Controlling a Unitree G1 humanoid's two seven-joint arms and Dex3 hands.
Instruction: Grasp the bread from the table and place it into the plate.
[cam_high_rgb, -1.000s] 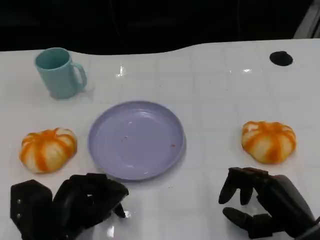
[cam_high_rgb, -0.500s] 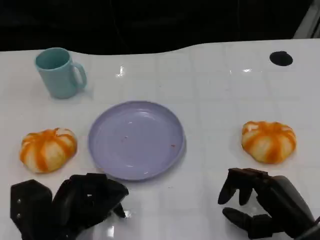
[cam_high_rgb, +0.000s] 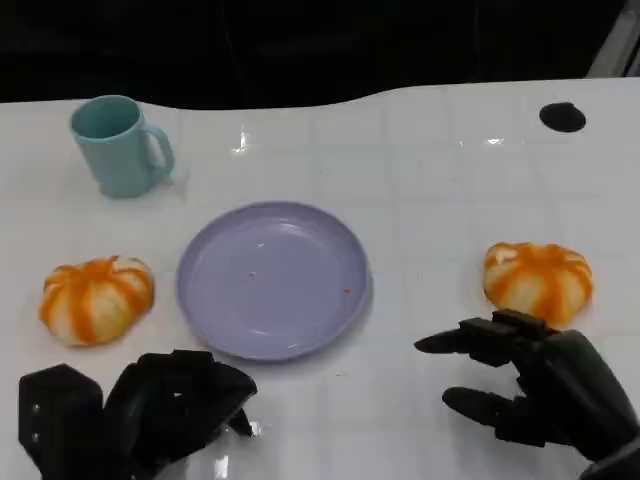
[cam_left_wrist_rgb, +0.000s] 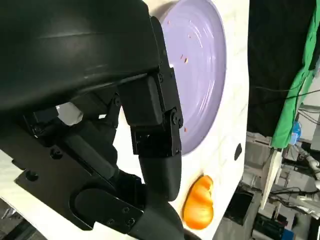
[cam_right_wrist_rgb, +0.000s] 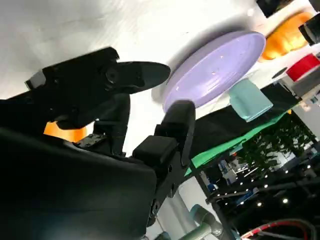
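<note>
Two orange-and-white striped bread rolls lie on the white table on either side of a lilac plate. The left bread sits beside the plate's left rim. The right bread lies to the plate's right. My right hand hovers just in front of the right bread, fingers spread and holding nothing. My left hand sits at the near edge below the left bread, fingers curled in on nothing. In the right wrist view the plate and the far bread lie beyond my fingers.
A teal mug stands at the back left. A black round spot marks the table at the back right. The table's far edge meets a dark background. The left wrist view shows the plate and the right bread.
My right hand has spread its fingers and reached forward, closer to the right bread. The left hand, breads and plate have stayed put.
</note>
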